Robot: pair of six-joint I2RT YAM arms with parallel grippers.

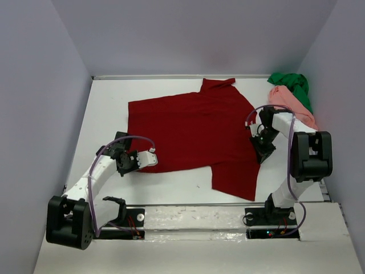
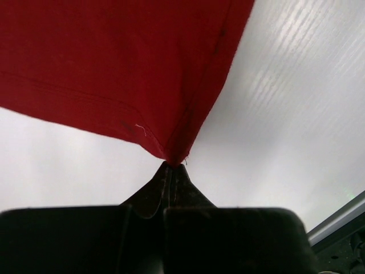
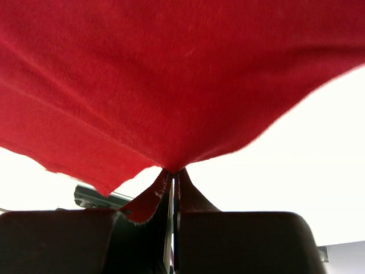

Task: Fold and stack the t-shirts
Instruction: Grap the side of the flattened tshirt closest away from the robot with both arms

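Toward the left edge of the desk (image 1: 105, 108), the left gripper (image 1: 138, 161) is pinching the near-left corner of the dark red t-shirt (image 1: 194, 128). Its wrist view is showing the two fingers pressed tight together with a point of hemmed cloth caught between them and the fabric fanning away beyond. The shirt is lying spread and mostly flat across the middle of the desk. One flap, seemingly a sleeve, is reaching toward the far edge and another toward the near edge on the right side. No fold is showing in it from above. At the shirt's right edge the right gripper (image 1: 263, 147) is gripping in the same way, with its fingers closed hard on a bunch of red cloth that is rising a little off the surface around the pinch. In the far right corner the salmon pink t-shirt (image 1: 292, 107) and the bright green t-shirt (image 1: 292, 84) are lying crumpled and touching, the green one nearer the far edge, neither spread nor folded. Judging from this, the task is only beginning: nothing is folded and no stack is forming. The two arms seem to be taking hold for a first fold or a straightening pull on the red shirt. The other two shirts are waiting to be laid out, folded and stacked.
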